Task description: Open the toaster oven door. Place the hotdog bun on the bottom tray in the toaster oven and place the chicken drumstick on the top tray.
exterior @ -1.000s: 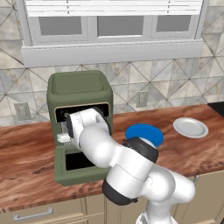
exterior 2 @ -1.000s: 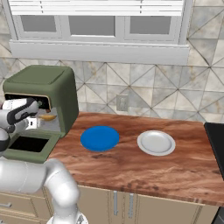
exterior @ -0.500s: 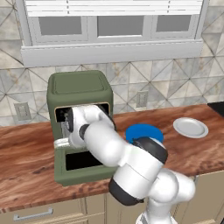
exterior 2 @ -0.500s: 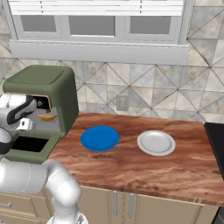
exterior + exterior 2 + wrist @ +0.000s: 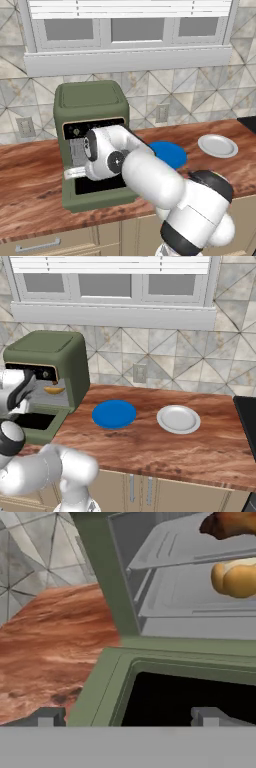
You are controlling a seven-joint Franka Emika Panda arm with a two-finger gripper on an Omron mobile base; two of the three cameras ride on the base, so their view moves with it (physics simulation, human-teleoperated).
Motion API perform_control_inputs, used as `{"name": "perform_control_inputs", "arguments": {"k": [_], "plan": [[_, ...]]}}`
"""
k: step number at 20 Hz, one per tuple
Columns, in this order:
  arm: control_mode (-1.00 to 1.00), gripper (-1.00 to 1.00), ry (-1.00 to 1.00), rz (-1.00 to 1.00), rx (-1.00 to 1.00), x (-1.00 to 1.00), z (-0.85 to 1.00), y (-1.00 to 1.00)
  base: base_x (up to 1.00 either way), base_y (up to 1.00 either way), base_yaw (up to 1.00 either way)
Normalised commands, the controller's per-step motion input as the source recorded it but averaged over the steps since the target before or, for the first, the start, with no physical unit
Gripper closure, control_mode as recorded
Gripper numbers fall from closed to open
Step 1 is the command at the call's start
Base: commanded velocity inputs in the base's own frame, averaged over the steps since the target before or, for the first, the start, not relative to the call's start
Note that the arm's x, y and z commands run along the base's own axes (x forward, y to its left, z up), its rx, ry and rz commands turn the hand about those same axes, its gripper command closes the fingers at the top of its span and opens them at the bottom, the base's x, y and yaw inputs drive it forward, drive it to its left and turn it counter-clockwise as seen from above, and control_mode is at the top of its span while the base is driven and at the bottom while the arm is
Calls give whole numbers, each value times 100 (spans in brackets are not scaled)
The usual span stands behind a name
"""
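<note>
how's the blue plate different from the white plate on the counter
Colour: the blue plate is solid bright blue, the white plate is pale with a visible raised rim.
Place: the blue plate sits nearer the toaster oven, the white plate farther along the counter, toward the dark stove edge.
Look: the blue plate reads flatter and rimless, the white plate has a distinct inner well.
Both are round, lie flat on the wood counter, and carry nothing.

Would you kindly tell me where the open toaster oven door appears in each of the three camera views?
Left base view: the toaster oven door lies folded down at lower left, partly behind the arm.
Right base view: it lies flat at the left edge, below the oven opening.
Hand view: it spans the lower middle, its dark glass facing up.
Shared landmark: the toaster oven itself.
</note>
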Motion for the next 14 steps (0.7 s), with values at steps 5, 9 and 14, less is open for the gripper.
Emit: {"name": "perform_control_inputs", "arguments": {"k": [5, 9, 14], "plan": [[-100, -100, 0, 0, -16, -97, 100, 55, 0, 0, 0], [-100, -100, 0, 0, -17, -82, 100, 69, 0, 0, 0], [-100, -100, 0, 0, -17, -85, 100, 70, 0, 0, 0]]}}
